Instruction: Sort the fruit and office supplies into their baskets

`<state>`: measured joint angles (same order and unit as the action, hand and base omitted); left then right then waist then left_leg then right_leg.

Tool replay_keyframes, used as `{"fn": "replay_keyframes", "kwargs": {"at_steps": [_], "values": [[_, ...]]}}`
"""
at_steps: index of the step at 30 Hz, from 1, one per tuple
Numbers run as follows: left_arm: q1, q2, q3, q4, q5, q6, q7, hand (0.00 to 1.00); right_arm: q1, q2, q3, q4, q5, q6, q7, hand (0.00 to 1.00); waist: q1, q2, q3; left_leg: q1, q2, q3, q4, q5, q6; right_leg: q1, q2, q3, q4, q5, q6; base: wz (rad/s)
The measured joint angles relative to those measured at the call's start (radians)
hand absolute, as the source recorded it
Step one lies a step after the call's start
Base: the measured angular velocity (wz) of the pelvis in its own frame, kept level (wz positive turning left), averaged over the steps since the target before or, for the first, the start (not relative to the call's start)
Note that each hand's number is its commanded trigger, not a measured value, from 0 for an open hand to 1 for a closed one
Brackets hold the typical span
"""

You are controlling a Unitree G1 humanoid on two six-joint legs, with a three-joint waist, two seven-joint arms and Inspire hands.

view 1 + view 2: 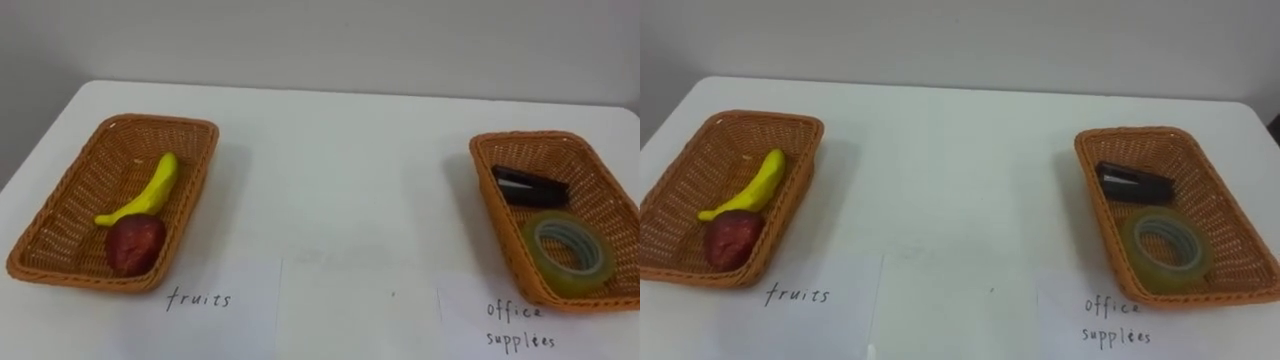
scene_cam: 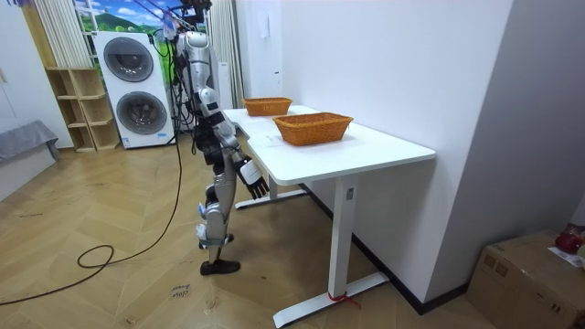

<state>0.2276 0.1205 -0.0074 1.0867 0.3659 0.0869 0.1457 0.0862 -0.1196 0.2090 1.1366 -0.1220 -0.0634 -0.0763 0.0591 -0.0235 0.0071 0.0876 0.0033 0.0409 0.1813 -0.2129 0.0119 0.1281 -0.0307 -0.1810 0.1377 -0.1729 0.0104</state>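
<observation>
**A:** Banana (image 1: 140,197) and red apple (image 1: 134,243) are in the fruits basket (image 1: 196,132) by the bench's (image 1: 340,170) left edge. Stapler (image 1: 528,186) and tape roll (image 1: 570,255) are in the office basket (image 1: 488,212) by the right edge. Sorting looks done imo.

**B:** Agreed. Right hand (image 2: 255,181) hangs below the bench's near edge, and it's open. I'd guess there's nothing left to grab.

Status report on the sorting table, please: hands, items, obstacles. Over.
Right hand low beside table edge. Banana, apple in left basket; stapler, tape in right basket. Only paper sheets between baskets.
</observation>
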Motion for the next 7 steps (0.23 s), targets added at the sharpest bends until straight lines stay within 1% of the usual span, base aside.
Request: {"fn": "replay_keyframes", "kwargs": {"at_steps": [3, 7], "values": [[-0.002, 0.0, 0.0, 0.0, 0.0, 0.0, 0.002, 0.0, 0.008, 0.001, -0.006, 0.0, 0.002, 0.0, -0.009, 0.0, -0.002, 0.003, 0.0013, 0.012, 0.001, 0.003, 0.0, -0.006, 0.0, 0.01, 0.002, 0.006, 0.0, 0.0, 0.0, -0.06], [-0.002, -0.003, 0.002, 0.0, 0.001, 0.0, 0.003, 0.0, 0.017, 0.007, -0.037, -0.001, 0.002, 0.0, -0.01, 0.0, -0.003, 0.005, 0.0013, 0.018, 0.003, 0.013, 0.002, -0.01, 0.0, 0.012, 0.003, 0.017, 0.003, 0.0, 0.0, -0.07]]}}
